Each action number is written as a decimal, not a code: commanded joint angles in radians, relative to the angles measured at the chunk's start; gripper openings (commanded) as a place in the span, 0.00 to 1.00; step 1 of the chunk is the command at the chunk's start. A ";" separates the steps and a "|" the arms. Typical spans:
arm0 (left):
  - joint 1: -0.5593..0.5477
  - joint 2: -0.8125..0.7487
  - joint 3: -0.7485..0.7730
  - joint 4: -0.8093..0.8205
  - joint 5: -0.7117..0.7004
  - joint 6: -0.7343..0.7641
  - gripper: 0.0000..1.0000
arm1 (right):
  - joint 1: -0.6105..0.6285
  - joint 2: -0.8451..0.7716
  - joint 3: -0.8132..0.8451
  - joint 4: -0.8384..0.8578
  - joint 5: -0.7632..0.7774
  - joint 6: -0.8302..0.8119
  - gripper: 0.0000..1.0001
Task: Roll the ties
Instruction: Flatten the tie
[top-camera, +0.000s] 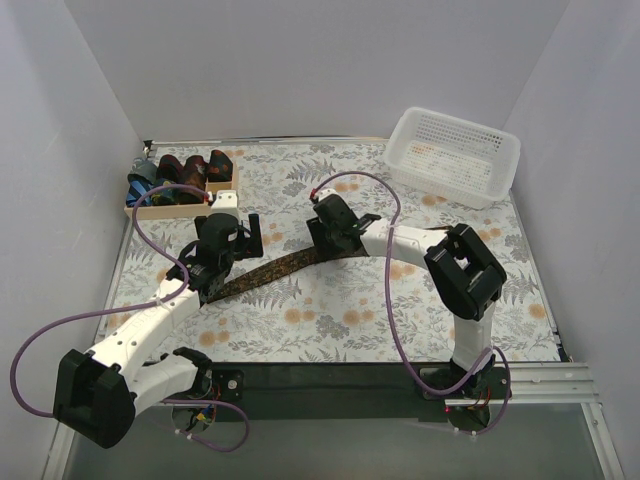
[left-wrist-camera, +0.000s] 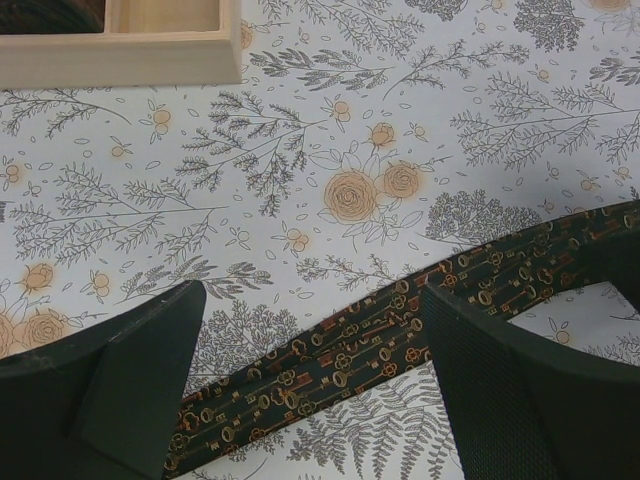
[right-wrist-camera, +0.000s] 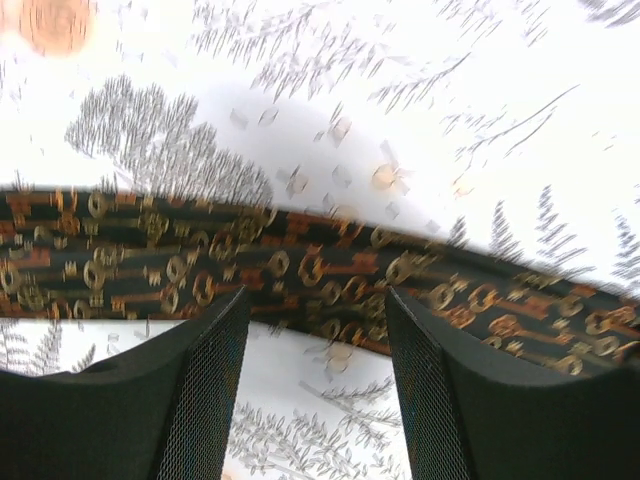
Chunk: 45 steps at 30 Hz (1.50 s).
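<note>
On the floral-printed surface (top-camera: 340, 320), mid-frame, the long dark necktie with small orange key motifs (top-camera: 280, 270) lies flat and stretched out from lower left to upper right (no turn of a roll begun). The left pincer (left-wrist-camera: 312, 330) hovers spread wide over its lower-left part. The right pincer (right-wrist-camera: 318, 310), also spread, is over the middle of the tie, pinching nothing. Farther back, upper left, the shallow wooden tray (top-camera: 165, 211) holds several rolled ties (top-camera: 190, 170), so this one looks like what is left. The white plastic mesh basket (top-camera: 440, 180) stands upper right.

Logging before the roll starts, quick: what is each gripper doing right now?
Left gripper: open over the tie, holding nothing.
Right gripper: open over the same tie, holding nothing.
</note>
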<state>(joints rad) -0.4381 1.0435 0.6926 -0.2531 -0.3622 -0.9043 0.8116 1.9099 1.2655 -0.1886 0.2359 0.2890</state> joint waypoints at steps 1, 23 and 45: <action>0.012 -0.023 -0.010 0.012 -0.007 0.004 0.81 | -0.022 0.029 0.067 0.020 0.022 -0.010 0.54; 0.015 0.096 -0.025 0.117 0.463 0.257 0.88 | -0.106 -0.423 -0.271 -0.002 -0.228 -0.222 0.98; -0.014 0.498 0.134 0.097 0.626 0.508 0.84 | -0.149 -0.977 -0.529 -0.092 -0.207 -0.174 0.98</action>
<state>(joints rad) -0.4416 1.5406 0.7940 -0.1642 0.2844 -0.4625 0.6678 0.9493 0.7422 -0.2466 0.0227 0.1204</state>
